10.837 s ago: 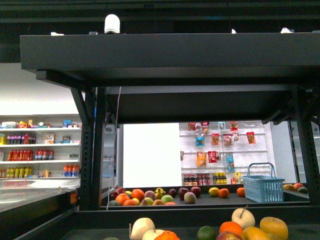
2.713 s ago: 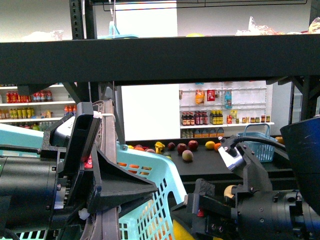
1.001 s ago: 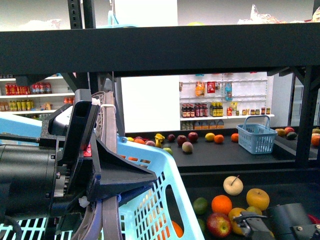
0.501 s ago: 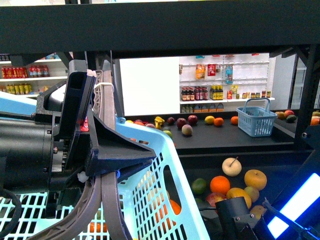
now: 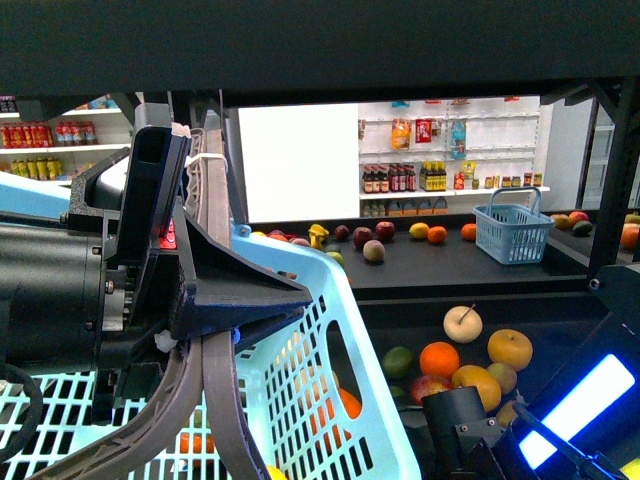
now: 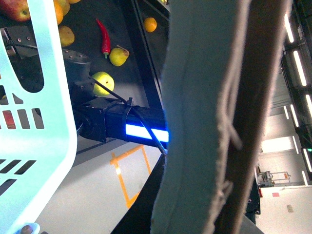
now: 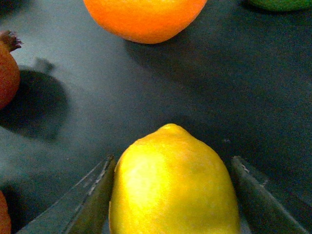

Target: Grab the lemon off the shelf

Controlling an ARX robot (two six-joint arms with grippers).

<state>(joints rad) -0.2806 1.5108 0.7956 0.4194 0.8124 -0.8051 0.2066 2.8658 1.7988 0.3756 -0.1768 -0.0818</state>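
**Yellow lemon between the right fingers**

Yellow and whole, the lemon [image 7: 170, 185] is down at the near tier of the shelf [image 5: 320, 45]. That is low on the near right of the scene, where the right arm [image 5: 470, 425] reaches in with a blue light strip [image 5: 575, 410] glowing on it.

The right wrist view shows the right fingers [image 7: 85, 200] standing narrow, one on each side of the lemon, with the fruit filling the gap. They seem to touch its skin on both sides, though one edge is too soft to be sure. The lemon's pointed end faces away from the wrist. Beyond it and apart lies an orange [image 7: 144, 17]. A red fruit [image 7: 6, 68] with a dry crown sits off to one side, also apart.

The left arm [image 5: 60, 290] fills the near left of the front view. A pale blue basket [image 5: 330, 400] hangs beside it, and the grey handle [image 5: 205, 400] runs past its front end. Basket and handle also block most of the left wrist view, so I cannot tell whether the left fingers are wide or narrow.

Between the arms, a pale apple [image 5: 462, 323] and a lime [image 5: 397, 361] lie among other fruit on the near tier. On the far tier stands a small basket [image 5: 512, 233], right of a row of fruit [image 5: 375, 250].
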